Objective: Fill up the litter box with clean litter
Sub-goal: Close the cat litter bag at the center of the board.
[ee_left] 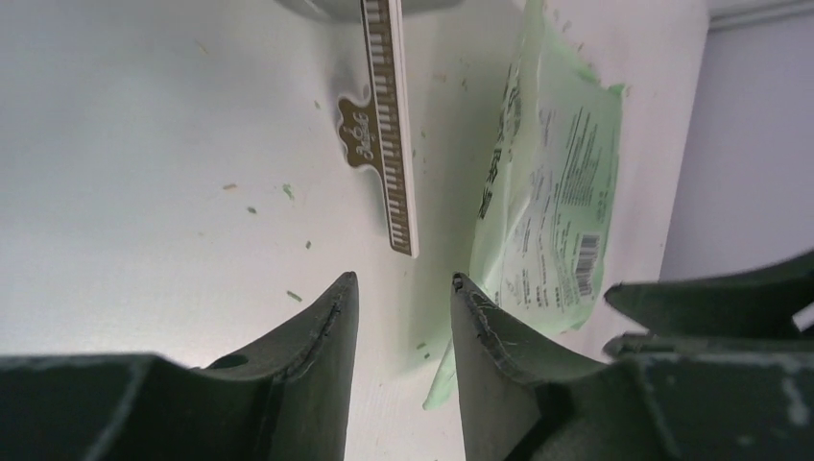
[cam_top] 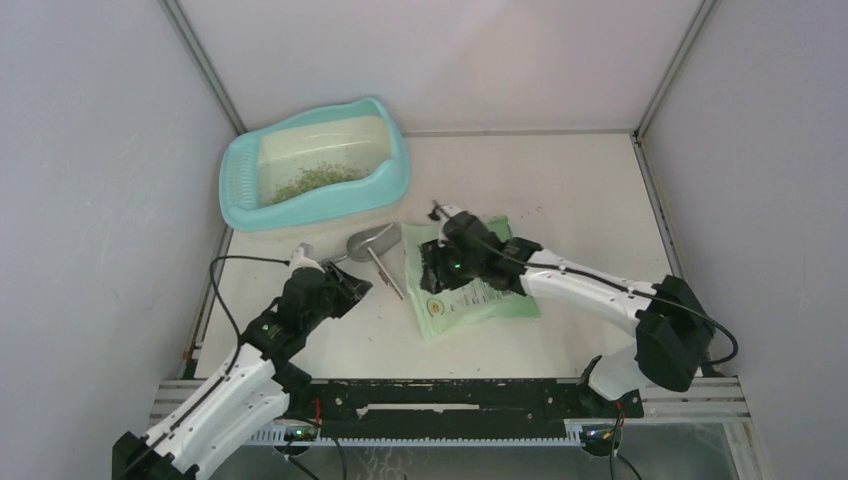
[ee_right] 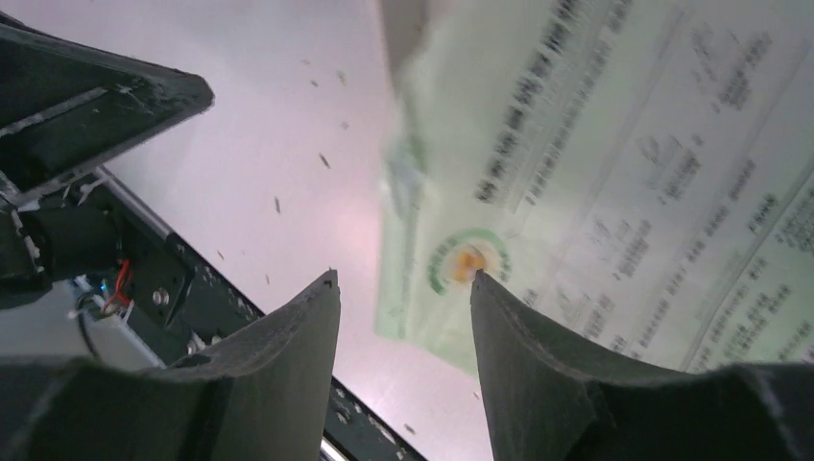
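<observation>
Evidently the step in hand is picking up the thin patterned tool (cam_top: 372, 243), which is lying on the white worktop (cam_top: 560, 190) just ahead of the left hand (ee_left: 403, 283). That hand is hovering unclenched, its fingers parted and nothing between them, with the tip of the patterned tool (ee_left: 394, 163) pointing back at the gap. To do this well, it is probably worth advancing until the tool is sitting well inside the fingers, not only its tip, and closing on its narrow sides; a grip too near the end is likely to let the far end droop or twist.

The right hand (ee_right: 403, 279) is hanging over the flat green printed bag (cam_top: 490, 300), fingers apart and gripping nothing, the bag lying beneath and beyond them.

The large light turquoise plastic litter box (cam_top: 232, 175) is standing well beyond the left hand, past the scoop. The pale green-beige litter granules (cam_top: 315, 182) are covering only a thin patch of its floor, so filling looks far from finished.
</observation>
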You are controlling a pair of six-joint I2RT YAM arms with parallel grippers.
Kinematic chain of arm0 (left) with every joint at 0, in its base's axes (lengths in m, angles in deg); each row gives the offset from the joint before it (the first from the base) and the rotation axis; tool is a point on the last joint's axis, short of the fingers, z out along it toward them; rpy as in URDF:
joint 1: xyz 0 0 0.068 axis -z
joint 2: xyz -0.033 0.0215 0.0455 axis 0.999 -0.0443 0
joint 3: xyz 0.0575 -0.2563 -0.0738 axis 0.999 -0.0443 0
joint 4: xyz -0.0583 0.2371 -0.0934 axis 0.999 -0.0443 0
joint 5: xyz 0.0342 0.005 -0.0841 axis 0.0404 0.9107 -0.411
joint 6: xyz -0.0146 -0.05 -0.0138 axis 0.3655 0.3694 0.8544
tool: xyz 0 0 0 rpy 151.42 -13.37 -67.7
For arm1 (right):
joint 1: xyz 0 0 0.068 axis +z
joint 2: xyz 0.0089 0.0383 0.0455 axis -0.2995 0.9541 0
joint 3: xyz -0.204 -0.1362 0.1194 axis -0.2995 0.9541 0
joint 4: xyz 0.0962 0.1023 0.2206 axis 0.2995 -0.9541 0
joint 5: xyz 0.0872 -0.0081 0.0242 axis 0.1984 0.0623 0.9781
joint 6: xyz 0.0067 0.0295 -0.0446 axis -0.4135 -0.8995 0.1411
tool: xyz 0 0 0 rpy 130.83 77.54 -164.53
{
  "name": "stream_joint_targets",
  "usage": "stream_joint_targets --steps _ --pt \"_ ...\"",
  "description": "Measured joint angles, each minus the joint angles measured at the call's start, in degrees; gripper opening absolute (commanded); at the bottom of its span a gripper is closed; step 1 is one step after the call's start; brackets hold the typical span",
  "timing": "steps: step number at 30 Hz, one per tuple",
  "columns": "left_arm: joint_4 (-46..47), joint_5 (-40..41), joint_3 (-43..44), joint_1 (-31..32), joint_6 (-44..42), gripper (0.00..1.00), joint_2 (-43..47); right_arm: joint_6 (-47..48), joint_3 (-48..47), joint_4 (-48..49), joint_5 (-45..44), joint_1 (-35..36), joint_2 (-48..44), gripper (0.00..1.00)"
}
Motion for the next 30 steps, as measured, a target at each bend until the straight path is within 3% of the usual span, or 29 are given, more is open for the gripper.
stream_joint_targets --steps 5,11,22,30 --pt "-3.80 0.55 0.00 -5.22 -1.38 0.45 7.13 0.98 -18.38 -10.05 -17.03 12.28 11.37 0.44" --pt "-6.23 -1.01 -0.81 -8.02 -1.38 0.45 12.50 1.40 -33.86 -17.62 -26.05 16.72 25.40 0.43" --pt "-9.03 -2.51 -3.82 -8.94 -1.33 0.44 17.03 0.74 -38.25 -23.10 -25.73 15.13 35.08 0.42" --pt "-8.96 -3.41 -4.33 -9.05 -1.29 0.44 17.03 0.07 -32.72 -24.20 -28.76 12.39 32.52 0.41"
